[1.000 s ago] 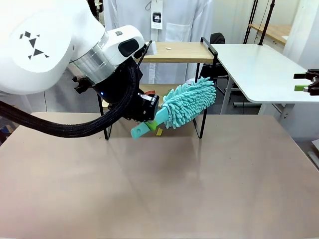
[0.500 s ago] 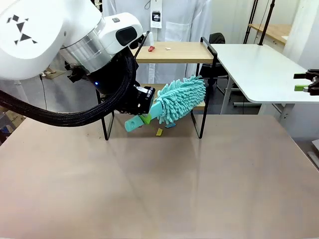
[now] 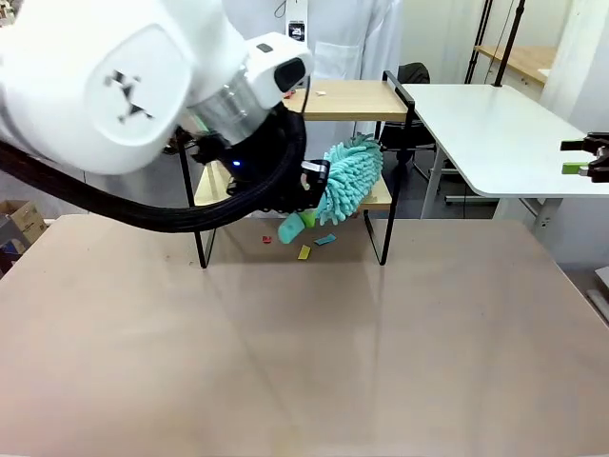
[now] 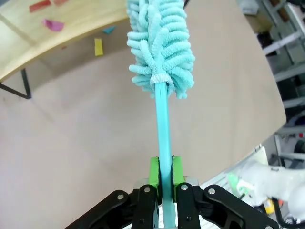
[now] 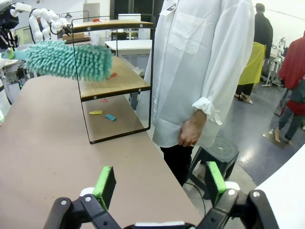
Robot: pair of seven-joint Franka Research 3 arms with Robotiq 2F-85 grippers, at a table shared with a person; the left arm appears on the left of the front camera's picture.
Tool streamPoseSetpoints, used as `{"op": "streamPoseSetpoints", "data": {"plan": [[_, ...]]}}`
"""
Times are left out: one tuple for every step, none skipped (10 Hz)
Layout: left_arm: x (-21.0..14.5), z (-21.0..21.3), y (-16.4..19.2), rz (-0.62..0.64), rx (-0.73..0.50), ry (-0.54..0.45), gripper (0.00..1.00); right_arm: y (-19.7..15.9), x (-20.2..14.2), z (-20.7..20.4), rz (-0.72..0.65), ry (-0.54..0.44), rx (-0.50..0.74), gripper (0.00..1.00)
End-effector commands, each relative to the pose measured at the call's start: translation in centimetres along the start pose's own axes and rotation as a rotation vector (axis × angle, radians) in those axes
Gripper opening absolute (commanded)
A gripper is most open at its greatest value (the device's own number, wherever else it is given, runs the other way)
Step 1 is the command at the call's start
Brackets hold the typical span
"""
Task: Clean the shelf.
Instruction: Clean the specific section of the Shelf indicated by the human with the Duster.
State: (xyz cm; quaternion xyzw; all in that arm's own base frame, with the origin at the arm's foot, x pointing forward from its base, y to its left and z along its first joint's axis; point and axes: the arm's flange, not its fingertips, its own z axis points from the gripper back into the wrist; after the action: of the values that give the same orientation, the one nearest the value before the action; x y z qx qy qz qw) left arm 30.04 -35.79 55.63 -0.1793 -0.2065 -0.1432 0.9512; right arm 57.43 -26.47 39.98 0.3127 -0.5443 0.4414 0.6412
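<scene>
Left end effector (image 4: 164,172) clamped on teal fluffy microfibre duster (image 3: 348,179), head at lower board of two-tier wooden black-framed shelf (image 3: 347,99); right end effector (image 5: 157,183) wide open, empty.

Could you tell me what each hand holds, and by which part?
The left hand grips the teal duster by its handle; the right hand holds nothing.
</scene>
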Motion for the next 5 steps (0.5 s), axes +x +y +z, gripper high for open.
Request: {"op": "streamPoseSetpoints", "data": {"plan": [[1.5,-2.0,-1.8,0.055,0.052,-0.067,0.13,0.0,0.3,-0.1,0.004,0.001,-0.003,1.00],[2.1,-3.0,-2.4,0.078,0.043,-0.085,0.13,0.0,0.3,-0.1,0.004,0.001,-0.003,1.00],[2.8,-4.2,-3.2,0.099,0.048,-0.096,0.13,0.0,0.3,-0.1,0.004,0.001,-0.003,1.00],[3.5,-5.4,-3.8,0.118,0.052,-0.102,0.13,0.0,0.3,-0.1,0.004,0.001,-0.003,1.00],[4.2,-6.6,-4.4,0.140,0.065,-0.115,0.13,0.0,0.3,-0.1,0.004,0.001,-0.003,1.00]]}}
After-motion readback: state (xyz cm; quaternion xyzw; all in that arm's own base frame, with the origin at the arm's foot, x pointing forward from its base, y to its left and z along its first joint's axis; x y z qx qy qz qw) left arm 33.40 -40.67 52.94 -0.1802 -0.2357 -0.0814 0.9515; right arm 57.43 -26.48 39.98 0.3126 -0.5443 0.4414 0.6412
